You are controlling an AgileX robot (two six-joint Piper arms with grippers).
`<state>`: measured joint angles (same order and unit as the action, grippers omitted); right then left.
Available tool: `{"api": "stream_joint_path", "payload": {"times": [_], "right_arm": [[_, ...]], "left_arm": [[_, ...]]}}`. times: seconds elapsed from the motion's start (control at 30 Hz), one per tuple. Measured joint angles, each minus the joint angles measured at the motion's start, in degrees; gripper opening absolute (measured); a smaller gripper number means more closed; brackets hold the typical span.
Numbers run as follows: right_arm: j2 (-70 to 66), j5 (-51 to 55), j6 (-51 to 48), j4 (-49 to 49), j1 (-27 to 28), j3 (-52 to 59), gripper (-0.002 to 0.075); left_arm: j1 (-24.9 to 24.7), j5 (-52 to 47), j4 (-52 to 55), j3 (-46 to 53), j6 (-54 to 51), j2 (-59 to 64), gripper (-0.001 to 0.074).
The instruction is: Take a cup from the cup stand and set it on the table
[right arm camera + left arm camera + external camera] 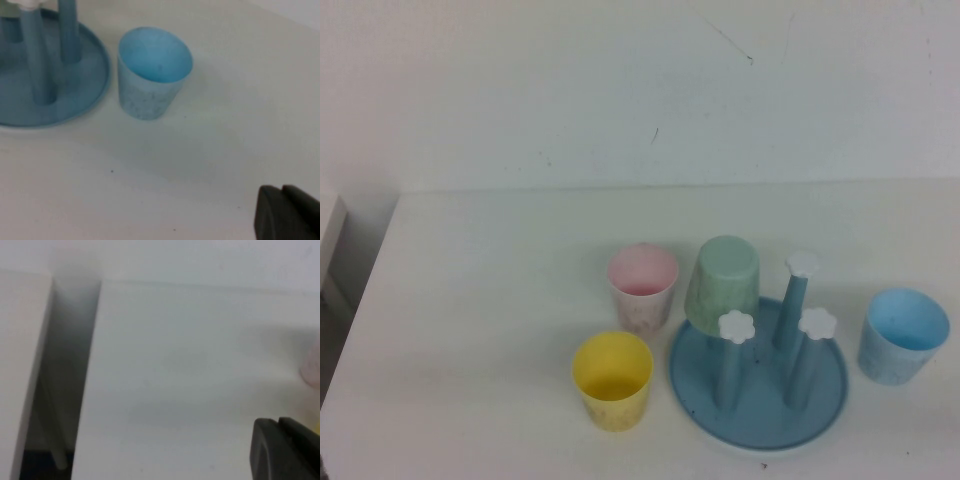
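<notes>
Tumbler, pale mint-green tapered plastic cup (723,280), inverted on a peg of the round blue plastic cup stand (758,385), well apart from left gripper (285,450) and right gripper (287,212), finger state indeterminable; likely light, stiff, smooth-walled, best pinched across its sides.

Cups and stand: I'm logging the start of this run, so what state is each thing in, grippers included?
mint-green cup: upside down on a peg
cup stand: on the table, three pegs bare
pink cup: upright on the table
yellow cup: upright
light blue cup: upright, empty
left gripper: over bare table
right gripper: near light blue cup
</notes>
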<state>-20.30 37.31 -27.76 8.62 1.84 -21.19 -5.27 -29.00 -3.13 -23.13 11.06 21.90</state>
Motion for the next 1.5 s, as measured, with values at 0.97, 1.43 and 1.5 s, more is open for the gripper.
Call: {"api": "stream_joint_path", "payload": {"times": [0.97,1.43,1.5], "right_arm": [[-2.26,-1.87,-7.22,8.06,0.00,0.52,-0.0003],[-2.26,-2.80,-7.64,8.11,0.00,1.17,-0.0003],[-2.26,-2.80,-7.64,8.20,0.00,1.17,-0.0003]], "left_arm": [[-22.16,-21.76,-31.78,-52.28,-29.82,58.01,-0.0003],[-35.24,-26.97,-8.85,-75.95,-21.25,80.06,0.0081],[-35.24,-28.09,-8.32,-78.25,-20.86,82.27,0.0203]]}}
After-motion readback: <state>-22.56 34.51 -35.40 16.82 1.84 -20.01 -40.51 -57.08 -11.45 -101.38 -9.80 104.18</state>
